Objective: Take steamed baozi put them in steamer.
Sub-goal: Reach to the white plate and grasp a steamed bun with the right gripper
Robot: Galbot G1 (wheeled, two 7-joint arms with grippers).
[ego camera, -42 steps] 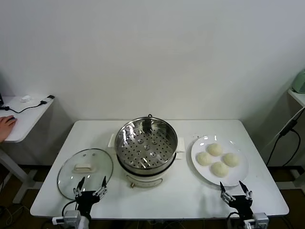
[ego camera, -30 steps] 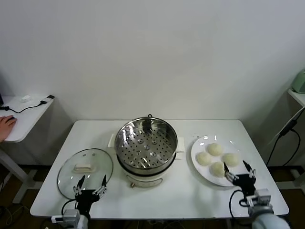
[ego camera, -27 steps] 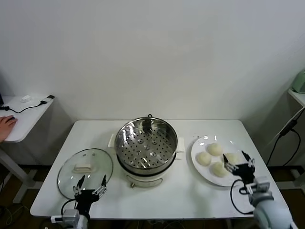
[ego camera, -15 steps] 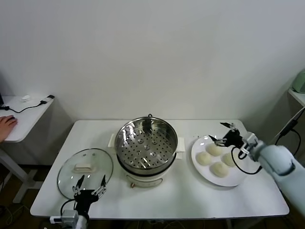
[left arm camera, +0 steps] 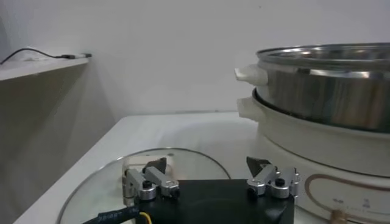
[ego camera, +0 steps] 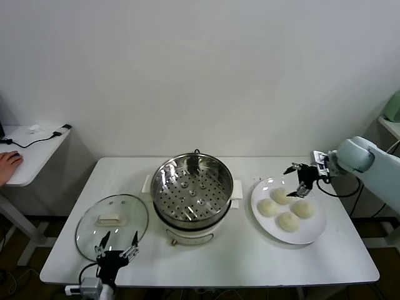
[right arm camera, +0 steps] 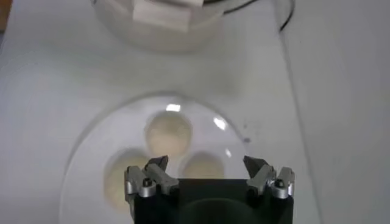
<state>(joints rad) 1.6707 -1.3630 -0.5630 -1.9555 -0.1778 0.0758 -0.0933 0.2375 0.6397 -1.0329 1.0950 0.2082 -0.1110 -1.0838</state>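
The right gripper is held with jaws spread wide and empty, just above the four steamed baozi on the white plate; the steamer is seen mid-tabletop; the left gripper is parked, jaws open, by the glass lid.

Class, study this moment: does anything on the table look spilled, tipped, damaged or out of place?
Nothing stands out. The four steamed baozi sit intact on the white plate, the steamer stands upright and empty, and its glass lid lies flat beside it. The right claw hovers open above the plate; the left claw waits open by the lid.
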